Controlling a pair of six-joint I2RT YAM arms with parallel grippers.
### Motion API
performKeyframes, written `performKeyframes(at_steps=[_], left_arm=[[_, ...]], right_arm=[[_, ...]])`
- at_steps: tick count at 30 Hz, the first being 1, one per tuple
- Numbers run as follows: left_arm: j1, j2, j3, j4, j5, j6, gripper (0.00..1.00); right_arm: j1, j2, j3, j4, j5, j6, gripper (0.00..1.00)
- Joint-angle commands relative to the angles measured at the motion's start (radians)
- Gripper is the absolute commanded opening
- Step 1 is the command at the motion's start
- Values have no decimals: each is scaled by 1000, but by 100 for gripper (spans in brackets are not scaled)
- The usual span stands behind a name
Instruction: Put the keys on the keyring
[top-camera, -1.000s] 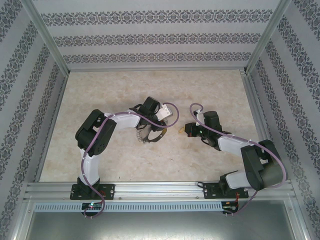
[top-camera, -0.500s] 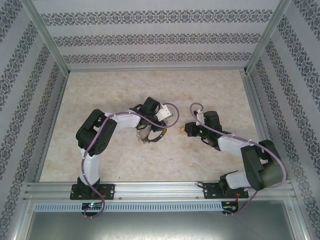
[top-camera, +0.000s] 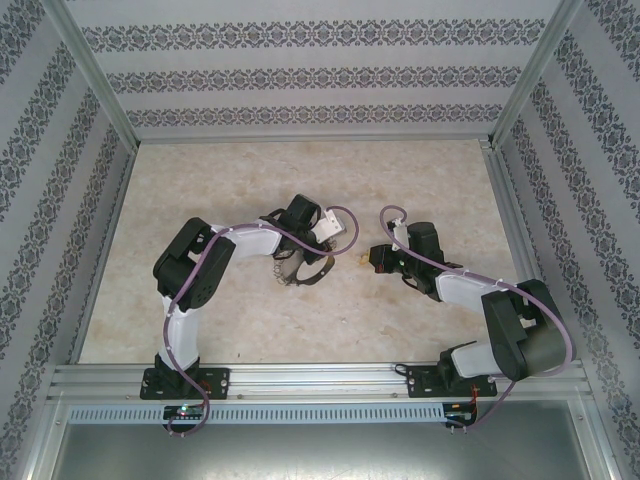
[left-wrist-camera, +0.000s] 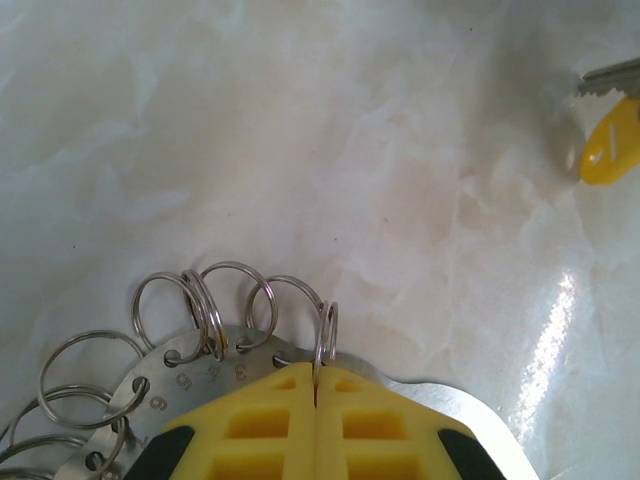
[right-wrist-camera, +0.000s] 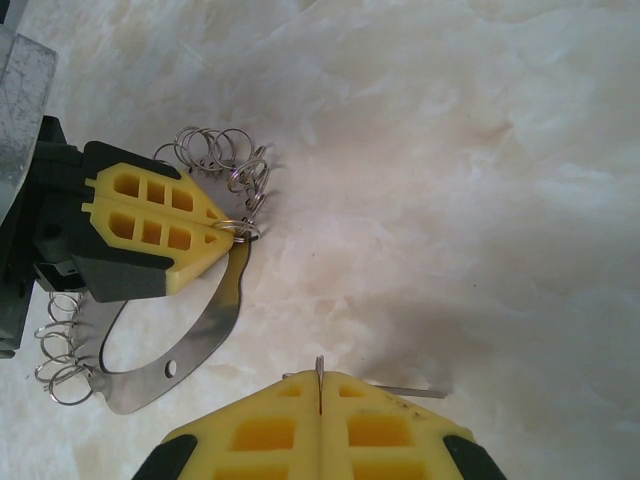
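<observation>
The keyring (left-wrist-camera: 180, 385) is a flat grey metal hoop with stamped numbers, its rim hung with small silver split rings. My left gripper (left-wrist-camera: 316, 375) is shut on one of those split rings (left-wrist-camera: 327, 335) at the hoop's edge. From the right wrist, the same yellow fingers (right-wrist-camera: 150, 225) pinch that ring above the hoop (right-wrist-camera: 190, 350). The key has a silver blade. My right gripper (right-wrist-camera: 318, 385) is shut on it, with a thin metal edge poking out between the pads. From above, the keyring (top-camera: 292, 276) and the key (top-camera: 359, 259) lie a short gap apart.
The marble-patterned table (top-camera: 250, 320) is fenced by aluminium rails (top-camera: 300, 375) and patterned walls. Both arm bases sit at the near edge. Cables loop over both wrists.
My left gripper has closed onto the split ring. Both arms have barely shifted, and the right gripper still holds the key.
</observation>
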Motion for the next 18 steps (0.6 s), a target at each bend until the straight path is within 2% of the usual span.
performKeyframes(at_steps=[1,9,18], left_arm=[[4,23,14,-9,20,3,0],[4,-58,-2,-7,45,-23,0],[4,-171,-13,-43,122,-88,0]], right_arm=[[-13,1,-4,13,-19,3,0],[-12,-46,-4,-15,-29,-3,0],[-7,-139,-26,5,-81,-24,0]])
